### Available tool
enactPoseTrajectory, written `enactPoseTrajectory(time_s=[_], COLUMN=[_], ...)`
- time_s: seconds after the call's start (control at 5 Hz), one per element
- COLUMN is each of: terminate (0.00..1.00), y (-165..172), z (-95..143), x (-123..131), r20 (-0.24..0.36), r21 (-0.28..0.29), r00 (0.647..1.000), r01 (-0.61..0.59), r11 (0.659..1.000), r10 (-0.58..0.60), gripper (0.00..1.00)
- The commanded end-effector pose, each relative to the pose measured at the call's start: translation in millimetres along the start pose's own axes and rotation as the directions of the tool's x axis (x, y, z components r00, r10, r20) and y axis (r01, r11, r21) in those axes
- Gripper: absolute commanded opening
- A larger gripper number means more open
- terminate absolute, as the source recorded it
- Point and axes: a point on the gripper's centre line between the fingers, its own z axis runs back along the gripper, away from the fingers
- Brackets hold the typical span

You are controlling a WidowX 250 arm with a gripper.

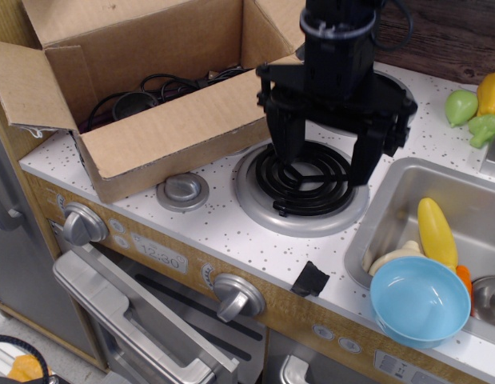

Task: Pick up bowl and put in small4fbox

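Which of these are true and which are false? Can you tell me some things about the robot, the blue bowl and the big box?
1. The bowl is inside the box. False: it sits at the sink's front edge.
2. The gripper hangs over the stove burner. True.
3. The fingers are closed on the bowl. False: they are spread apart and hold nothing.
4. Black cables lie in the box. True.
5. A yellow toy lies in the sink. True.
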Motion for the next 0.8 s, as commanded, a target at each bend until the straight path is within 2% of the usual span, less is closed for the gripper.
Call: enactPoseTrajectory(time_s=[0.0, 0.2, 0.4, 0.6], terminate=[0.00, 0.00, 0.00, 0.00], y=[-44.3, -48.0, -56.3, -63.1], z=[-15.7, -47.0, -66.2, -81.7], x=[-2.1, -8.9, -7.0, -1.9], r20=[0.016, 0.034, 0.093, 0.133], r21=[-0.041, -0.073, -0.142, -0.163], r00=[1.000, 0.999, 0.995, 0.990], r01=[-0.002, 0.004, -0.020, -0.033], r11=[0.999, 0.997, 0.990, 0.986], r10=[0.002, -0.002, 0.034, 0.055], gripper=[1.00, 1.00, 1.00, 1.00])
